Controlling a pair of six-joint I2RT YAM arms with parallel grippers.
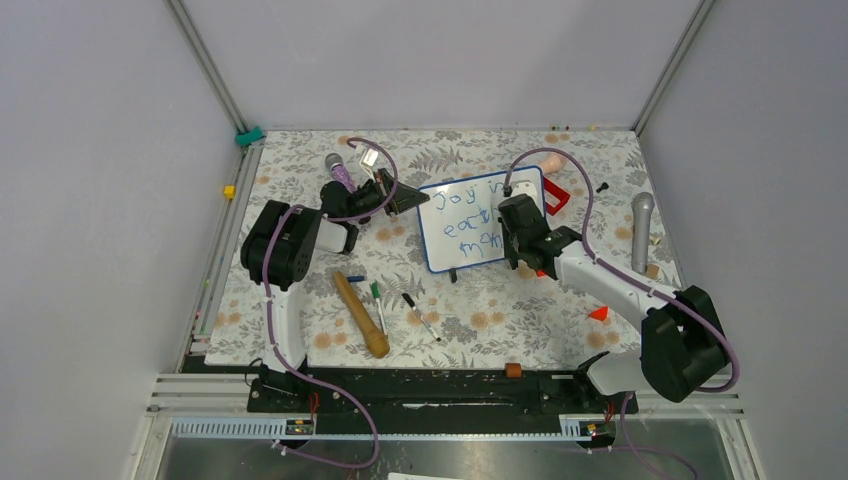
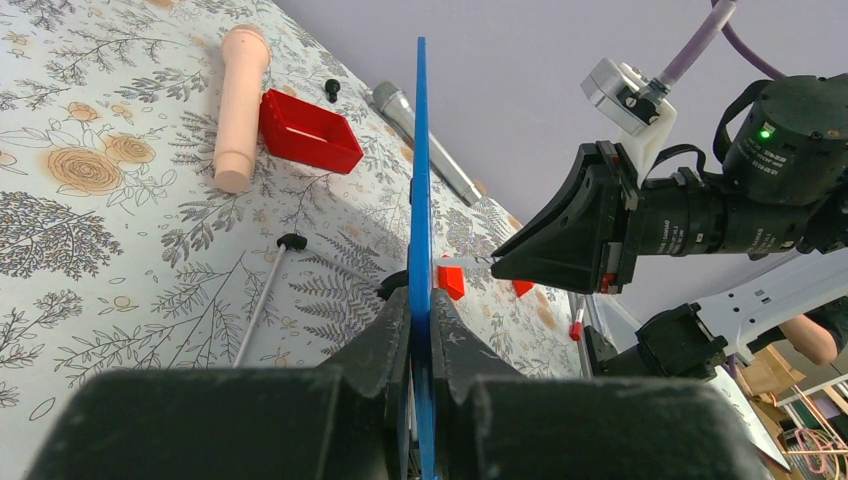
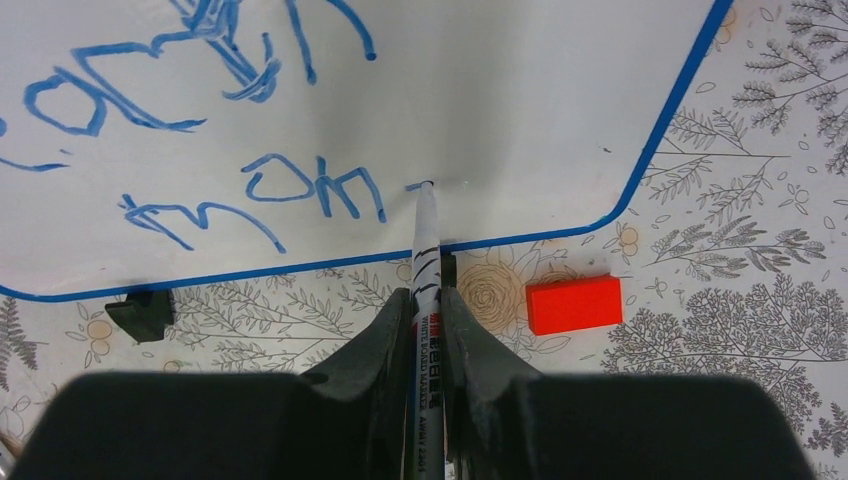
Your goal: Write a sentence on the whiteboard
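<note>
Table (image 1: 300, 330): floral-cloth surface that fills the middle of the top view.
Whiteboard (image 1: 440, 250): upper centre of the top view, between the two arms. It is propped up off the table, with its face turned toward the right arm.
Sentence (image 3: 310, 185): blue letters in three lines on the board face. The third line ends at the marker tip, and by judgement it is unfinished.
Left gripper (image 2: 420, 300): clamped on the board's thin blue edge, bottom centre of the left wrist view.
Right gripper (image 3: 428, 300): clamped on the marker, bottom centre of the right wrist view.
Marker (image 3: 425, 250): the tip touches the board just right of the last letter, near the lower blue edge.
Risk 1: little bare board is left toward the lower right corner, so wide letters could run onto the frame.
Risk 2: the left hold is on the edge only, so hard tip pressure could swing or slip the board and smear the strokes.
Risk 3: light pressure or marker slip in the jaws would leave broken lines.
</note>
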